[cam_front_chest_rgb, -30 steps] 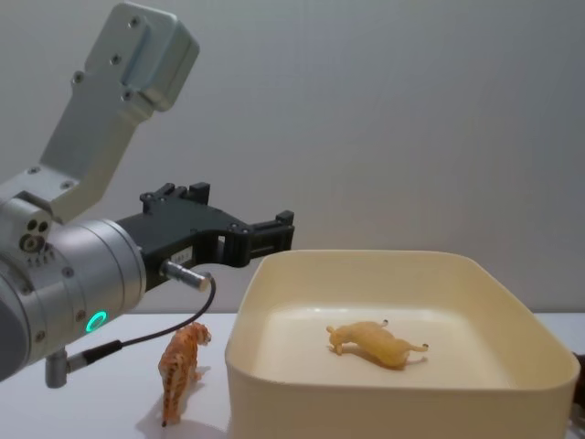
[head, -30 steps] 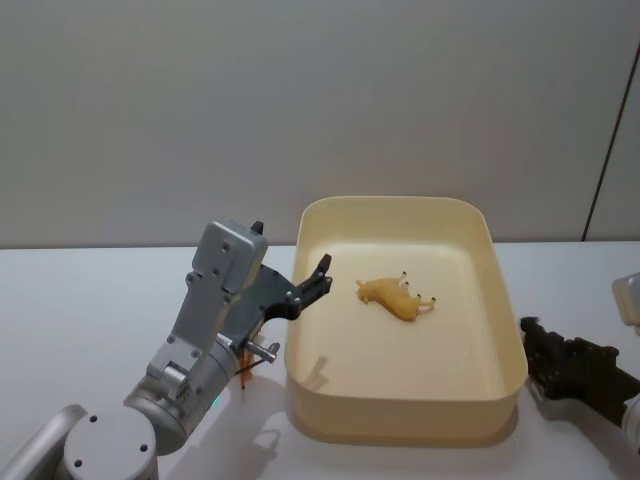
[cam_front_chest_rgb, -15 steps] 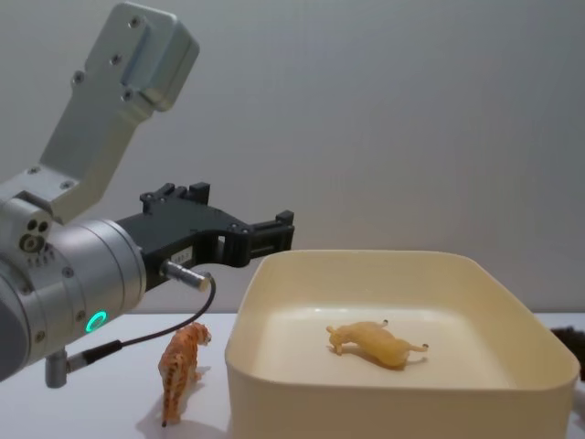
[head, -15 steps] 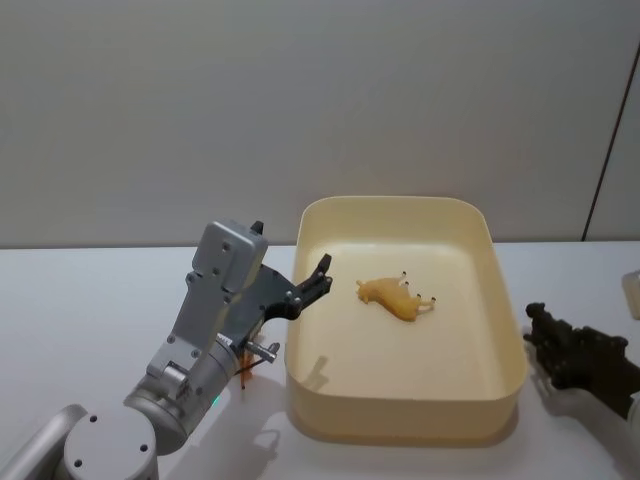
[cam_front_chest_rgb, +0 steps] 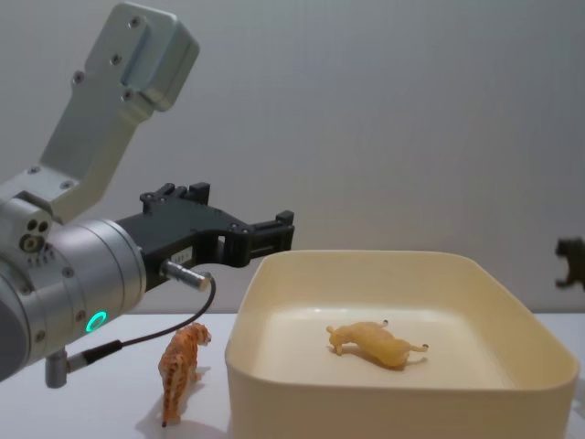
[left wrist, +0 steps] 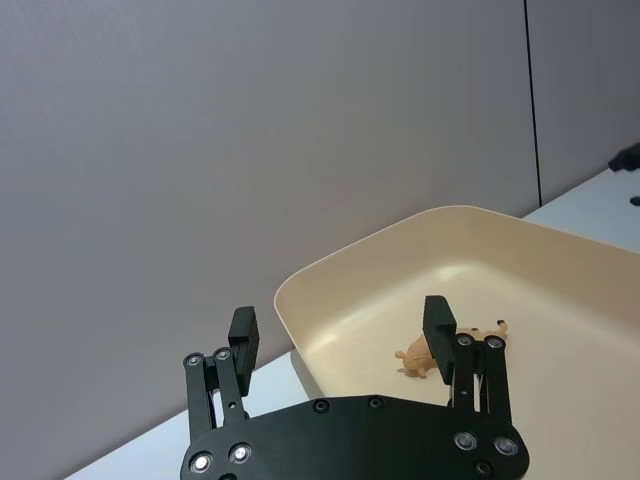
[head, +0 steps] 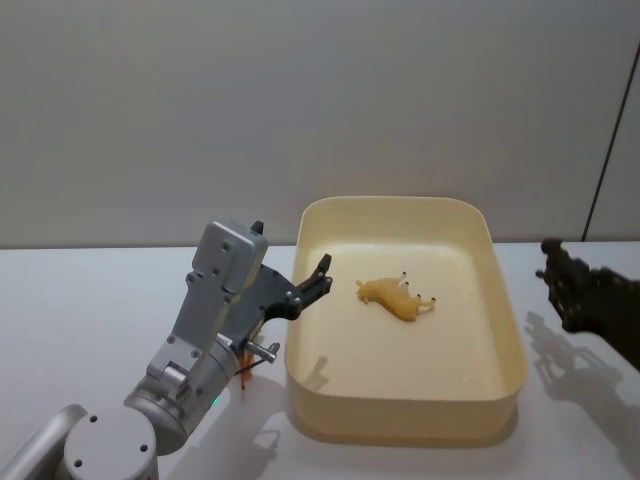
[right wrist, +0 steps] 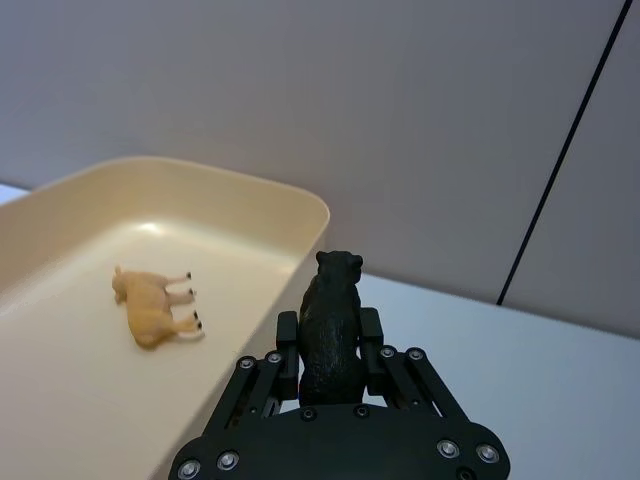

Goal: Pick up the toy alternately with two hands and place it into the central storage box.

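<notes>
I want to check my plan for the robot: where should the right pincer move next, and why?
Probably it should move sideways, toward the robot's left, until it hangs over the box, and only then open. The right pincer is shut on a black toy animal and is raised off the table beside the box's right wall, not above its inside.

Table [head: 80, 290] — tub [head: 400, 420], perhaps tiger [cam_front_chest_rgb: 181, 366].

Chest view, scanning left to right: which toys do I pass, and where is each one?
orange tiger toy, standing on the table left of the storage box -> pale yellow animal toy, lying inside the box -> black animal toy, up in the air at the right edge
</notes>
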